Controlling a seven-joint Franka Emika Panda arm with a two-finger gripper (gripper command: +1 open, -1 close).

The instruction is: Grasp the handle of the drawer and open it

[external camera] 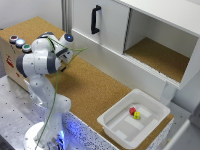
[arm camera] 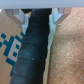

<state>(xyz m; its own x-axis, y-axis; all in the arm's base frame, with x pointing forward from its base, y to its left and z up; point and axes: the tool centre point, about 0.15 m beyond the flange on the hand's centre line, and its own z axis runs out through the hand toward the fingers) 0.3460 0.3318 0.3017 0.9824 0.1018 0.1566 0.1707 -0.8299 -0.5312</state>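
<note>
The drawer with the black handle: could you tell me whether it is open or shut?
Shut: the drawer panel sits flush with the cabinet, no gap showing around the handle.

Black handle (external camera: 95,19) upright on white drawer (external camera: 107,22) (apparently shut).

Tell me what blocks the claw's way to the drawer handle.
Nothing visible does. The handle sits exposed on the white drawer front, and only open cork surface lies between it and the arm. The claw itself is hard to make out.
</note>
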